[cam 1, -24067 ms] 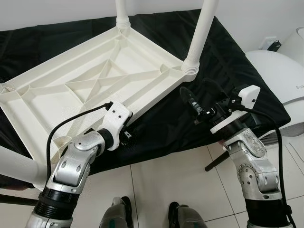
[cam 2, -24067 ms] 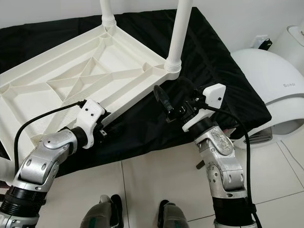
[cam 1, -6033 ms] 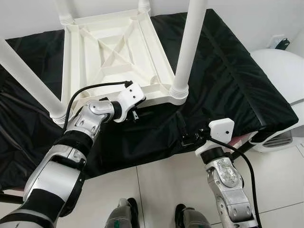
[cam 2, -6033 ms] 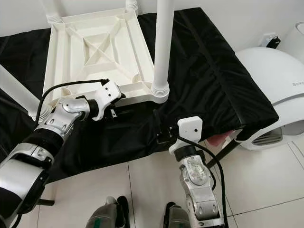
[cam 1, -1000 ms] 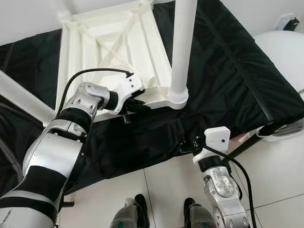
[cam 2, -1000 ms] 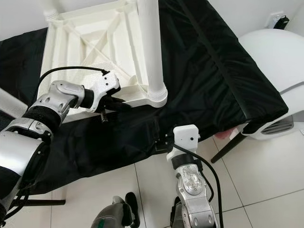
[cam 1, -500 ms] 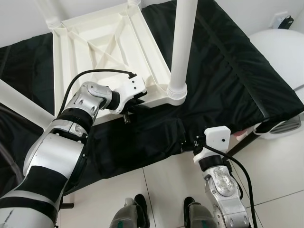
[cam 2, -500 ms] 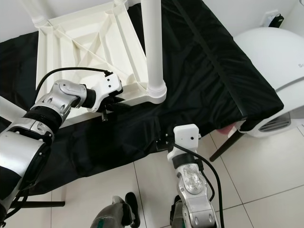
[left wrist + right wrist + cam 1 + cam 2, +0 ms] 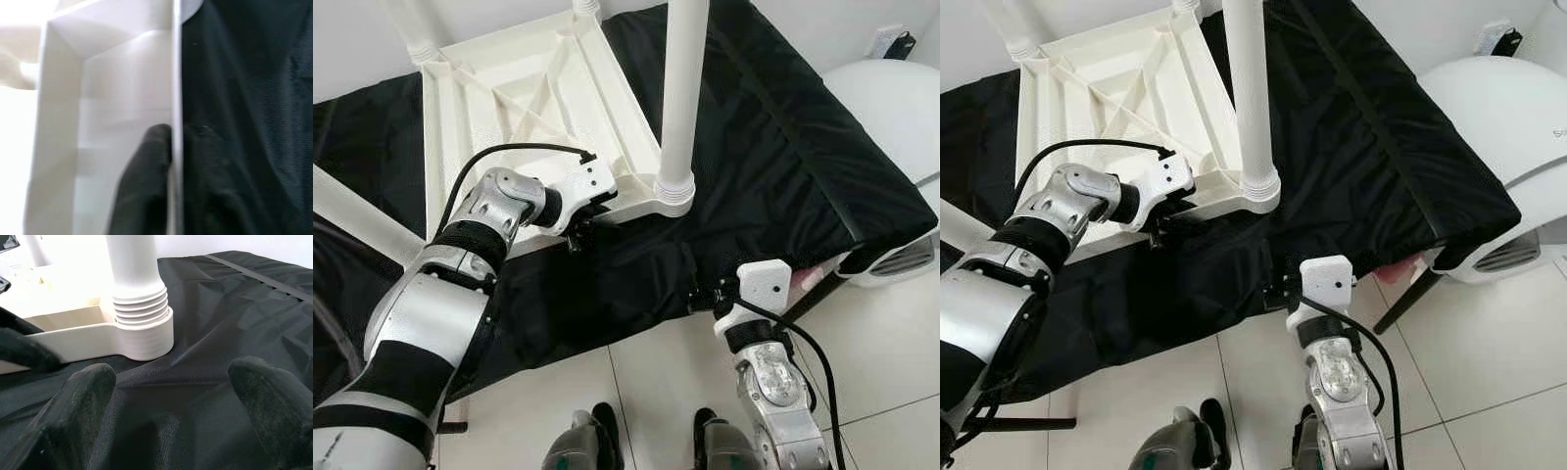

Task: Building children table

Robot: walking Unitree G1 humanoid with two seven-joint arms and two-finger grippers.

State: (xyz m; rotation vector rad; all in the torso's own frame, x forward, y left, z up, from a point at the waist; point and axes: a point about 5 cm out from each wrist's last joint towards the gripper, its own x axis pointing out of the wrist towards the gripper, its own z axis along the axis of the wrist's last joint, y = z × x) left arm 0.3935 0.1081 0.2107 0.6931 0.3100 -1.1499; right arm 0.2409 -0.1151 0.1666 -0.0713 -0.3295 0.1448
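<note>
Left gripper (image 9: 579,227) jaws clamp upturned table (image 9: 499,108) rim.

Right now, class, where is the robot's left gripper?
In the eye views the left gripper is on the robot's left, clamped on the near rim of the upturned white plastic table, beside the near screwed-in white leg, over the black cloth.
</note>
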